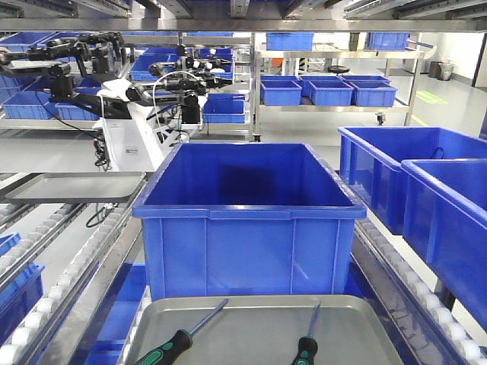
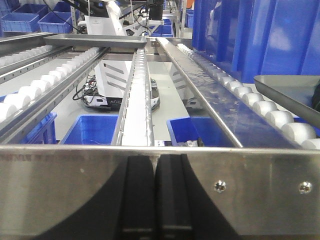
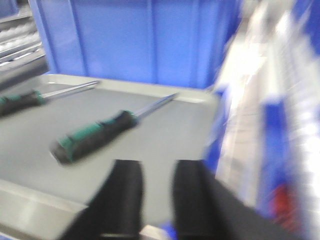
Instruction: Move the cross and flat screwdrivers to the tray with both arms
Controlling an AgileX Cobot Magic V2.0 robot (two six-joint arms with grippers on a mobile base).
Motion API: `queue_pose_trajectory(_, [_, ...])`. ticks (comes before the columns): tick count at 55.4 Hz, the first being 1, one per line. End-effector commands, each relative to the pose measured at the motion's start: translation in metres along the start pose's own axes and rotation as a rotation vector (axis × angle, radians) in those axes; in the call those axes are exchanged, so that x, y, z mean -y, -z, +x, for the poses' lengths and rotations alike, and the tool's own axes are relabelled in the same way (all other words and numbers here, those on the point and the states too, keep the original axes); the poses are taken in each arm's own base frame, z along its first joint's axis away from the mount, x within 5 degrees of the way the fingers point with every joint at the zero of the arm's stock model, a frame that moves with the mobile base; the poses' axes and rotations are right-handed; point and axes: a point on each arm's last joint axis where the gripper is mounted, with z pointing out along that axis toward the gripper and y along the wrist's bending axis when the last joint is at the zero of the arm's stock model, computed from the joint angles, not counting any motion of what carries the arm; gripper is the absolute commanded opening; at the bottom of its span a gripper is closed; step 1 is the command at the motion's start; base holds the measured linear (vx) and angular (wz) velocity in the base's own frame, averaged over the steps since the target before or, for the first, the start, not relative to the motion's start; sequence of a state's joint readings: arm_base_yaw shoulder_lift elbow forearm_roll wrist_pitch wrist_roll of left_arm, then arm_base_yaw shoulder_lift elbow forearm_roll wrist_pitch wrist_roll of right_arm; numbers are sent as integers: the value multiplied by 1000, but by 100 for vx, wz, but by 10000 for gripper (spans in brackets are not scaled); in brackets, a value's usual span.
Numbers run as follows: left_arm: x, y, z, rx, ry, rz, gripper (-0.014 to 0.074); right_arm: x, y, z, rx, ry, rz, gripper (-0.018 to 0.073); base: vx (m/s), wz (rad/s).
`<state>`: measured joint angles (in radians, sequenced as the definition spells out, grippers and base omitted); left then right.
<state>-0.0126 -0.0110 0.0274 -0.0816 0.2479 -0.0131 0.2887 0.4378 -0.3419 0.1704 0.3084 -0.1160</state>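
Two black-and-green-handled steel screwdrivers (image 1: pixel 176 344) (image 1: pixel 307 346) lie apart in the shallow silver-grey metal tray (image 1: pixel 251 323). Left gripper (image 2: pixel 155 200) jaws are clenched empty; right gripper (image 3: pixel 156 197) jaws are released.

Place: factory or warehouse line; signs: roller conveyors (image 2: pixel 137 90); blue plastic bins (image 1: pixel 247 220); metal shelving (image 1: pixel 335 80)

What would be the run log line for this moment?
screwdrivers: left one, right one, both in tray | left gripper: shut, empty | right gripper: open, empty
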Motion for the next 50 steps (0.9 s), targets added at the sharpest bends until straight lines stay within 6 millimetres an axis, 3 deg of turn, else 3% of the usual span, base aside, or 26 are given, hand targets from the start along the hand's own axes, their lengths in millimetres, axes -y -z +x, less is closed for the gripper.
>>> queue_pose_trajectory(1, [1, 4, -16, 113, 11, 4, -6, 4, 20, 6, 189, 120, 56, 85, 0, 0])
queue_pose_trajectory(5, [1, 4, -16, 113, 11, 4, -6, 8, 26, 25, 220, 129, 108, -16, 0, 0])
queue_pose_trajectory(22, [1, 4, -16, 113, 11, 4, -6, 24, 19, 86, 291, -15, 336, -11, 0, 0])
queue_pose_trajectory(29, [1, 4, -16, 112, 11, 4, -6, 26, 18, 92, 217, -23, 346, -11, 0, 0])
queue_pose_trajectory(50, [1, 4, -16, 112, 11, 4, -6, 26, 18, 93, 212, -23, 346, -11, 0, 0])
